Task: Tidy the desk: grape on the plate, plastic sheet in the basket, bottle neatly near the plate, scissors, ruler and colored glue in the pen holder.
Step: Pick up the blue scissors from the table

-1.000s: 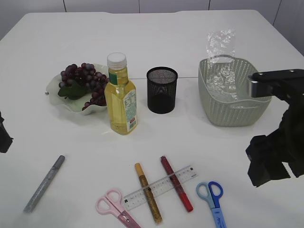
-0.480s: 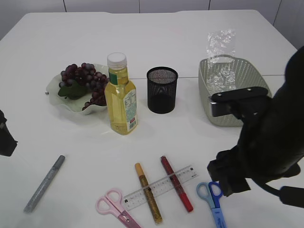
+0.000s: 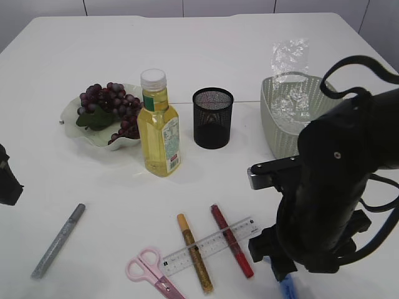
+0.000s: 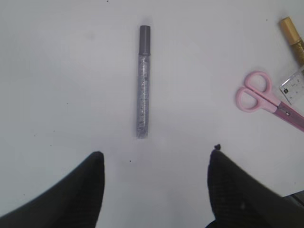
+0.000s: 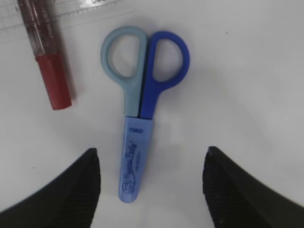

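Note:
My right gripper [image 5: 151, 151] hangs open just above the blue scissors [image 5: 137, 104], whose sheathed blade lies between its fingers; the arm hides their handles in the exterior view. My left gripper [image 4: 156, 153] is open over bare desk, and the silver glue [image 4: 143, 80] lies ahead of it. Pink scissors [image 3: 153, 271], ruler [image 3: 209, 246], gold glue [image 3: 194, 252] and red glue [image 3: 232, 240] lie at the desk's front. The grape [image 3: 106, 106] rests on the plate [image 3: 65, 115], the bottle [image 3: 159, 131] beside it. The pen holder [image 3: 212, 117] stands mid-desk. The plastic sheet [image 3: 290, 59] stands in the basket [image 3: 277, 134].
The ruler lies across the gold and red glue pens. The right arm [image 3: 336, 187] fills the front right of the exterior view and covers part of the basket. The desk's front edge is close to the scissors.
The right arm has swung in from the right edge toward the front and down over the blue scissors, now hiding part of them in the exterior view. The left gripper has not moved.

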Robot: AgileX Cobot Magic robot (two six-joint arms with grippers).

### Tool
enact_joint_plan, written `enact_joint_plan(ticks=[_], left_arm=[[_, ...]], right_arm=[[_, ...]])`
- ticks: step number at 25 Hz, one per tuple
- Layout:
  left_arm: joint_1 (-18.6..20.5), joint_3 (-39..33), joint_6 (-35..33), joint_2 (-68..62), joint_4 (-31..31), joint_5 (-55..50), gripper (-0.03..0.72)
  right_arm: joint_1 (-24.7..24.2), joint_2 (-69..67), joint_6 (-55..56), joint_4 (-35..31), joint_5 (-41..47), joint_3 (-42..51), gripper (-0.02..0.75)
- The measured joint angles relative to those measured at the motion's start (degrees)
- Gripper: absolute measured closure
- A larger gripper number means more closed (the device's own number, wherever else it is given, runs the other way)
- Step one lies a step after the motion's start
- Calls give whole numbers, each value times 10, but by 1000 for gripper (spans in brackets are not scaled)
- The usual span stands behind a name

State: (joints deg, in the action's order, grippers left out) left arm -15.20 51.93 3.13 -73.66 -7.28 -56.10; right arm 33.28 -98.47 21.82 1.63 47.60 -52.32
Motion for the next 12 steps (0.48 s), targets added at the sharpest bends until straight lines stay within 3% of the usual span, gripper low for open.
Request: enact_joint_plan(ticks=[12], left_arm=[[0, 0, -1, 0, -1, -1, 192]], right_arm=[[0, -61, 22, -22, -65, -1, 242]])
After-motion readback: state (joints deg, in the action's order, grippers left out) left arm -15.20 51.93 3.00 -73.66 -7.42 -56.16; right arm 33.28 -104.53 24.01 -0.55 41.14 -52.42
